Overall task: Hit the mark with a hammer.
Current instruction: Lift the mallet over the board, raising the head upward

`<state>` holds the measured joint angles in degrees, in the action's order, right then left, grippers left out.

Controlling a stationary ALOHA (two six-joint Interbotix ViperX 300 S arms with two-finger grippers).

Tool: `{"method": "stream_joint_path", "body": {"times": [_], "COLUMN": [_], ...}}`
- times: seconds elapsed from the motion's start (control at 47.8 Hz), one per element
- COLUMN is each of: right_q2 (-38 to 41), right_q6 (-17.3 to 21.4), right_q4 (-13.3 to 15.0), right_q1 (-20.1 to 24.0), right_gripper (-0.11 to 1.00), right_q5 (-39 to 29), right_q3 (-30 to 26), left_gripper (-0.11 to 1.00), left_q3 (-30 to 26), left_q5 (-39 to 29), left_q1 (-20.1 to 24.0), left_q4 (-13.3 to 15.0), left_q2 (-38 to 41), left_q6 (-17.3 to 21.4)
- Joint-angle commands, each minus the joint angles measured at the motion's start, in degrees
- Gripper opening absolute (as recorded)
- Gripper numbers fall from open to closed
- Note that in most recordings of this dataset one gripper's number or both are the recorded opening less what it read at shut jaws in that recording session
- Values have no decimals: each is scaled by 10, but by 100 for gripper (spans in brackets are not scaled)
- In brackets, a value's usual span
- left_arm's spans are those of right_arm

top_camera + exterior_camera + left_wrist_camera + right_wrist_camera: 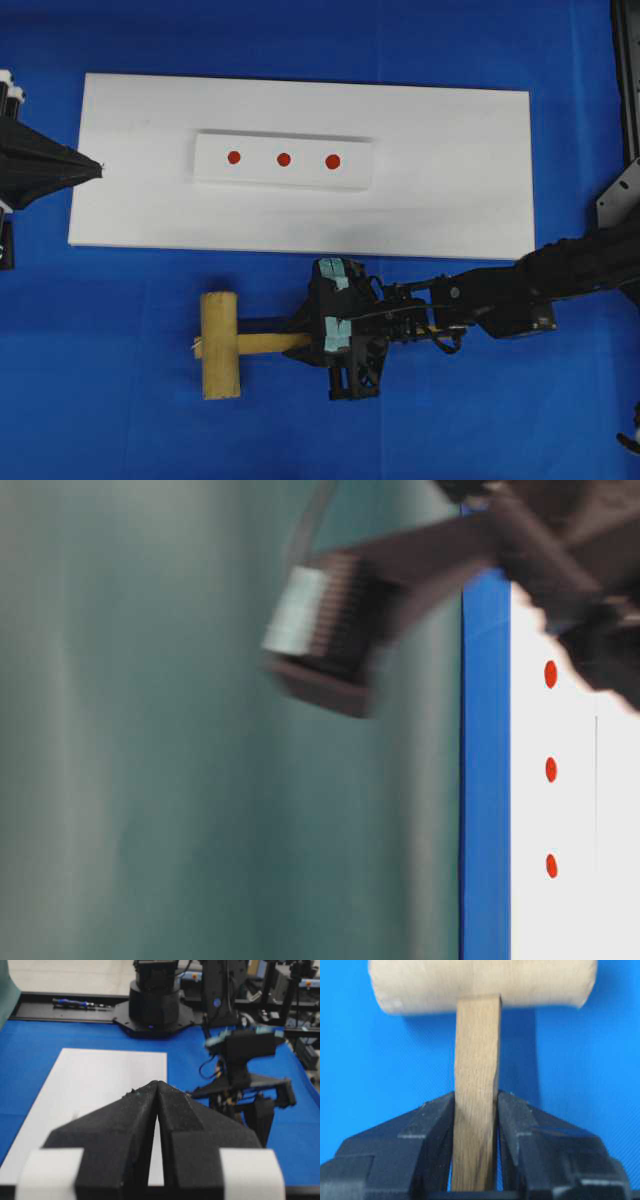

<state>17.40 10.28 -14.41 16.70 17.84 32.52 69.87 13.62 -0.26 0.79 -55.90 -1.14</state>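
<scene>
On the blue cloth just below the white board (470, 215), I am reaching my right gripper (322, 338) low and level toward the left, its jaws pressing both sides of the hammer (222, 345) handle. My left gripper (97, 168) is resting pinched together, holding nothing, at the board's left edge. The mark (284, 159) is sitting on the strip (210, 165), well apart from the hammer.

The strip (283, 160) lies on the board (450, 200), the mark (284, 159) midway along it; the hammer (222, 345) lies on the cloth (100, 400) below the board.
</scene>
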Motion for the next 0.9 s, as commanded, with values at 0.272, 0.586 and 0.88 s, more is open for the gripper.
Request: {"method": "stream_joint_path", "body": {"times": [0.272,0.586,0.88], "right_q2": [-154,-193,-195], "right_q6": [-61,-76,-95], "right_q4": [2,2,18], "right_q1": [-23,-50,-121], "right_gripper": [10,10,10], "right_q5": [-79,-101,-101], "right_q3": [-11,-13,-13], "left_gripper": [0,0,0], "left_q3": [-8,-8,-7], "left_q5": [3,3,3], "left_q1": [-1,-1,-2], "left_q4": [1,0,2], "left_q2": [2,1,4], "left_q6": [-2,-1,-12]}}
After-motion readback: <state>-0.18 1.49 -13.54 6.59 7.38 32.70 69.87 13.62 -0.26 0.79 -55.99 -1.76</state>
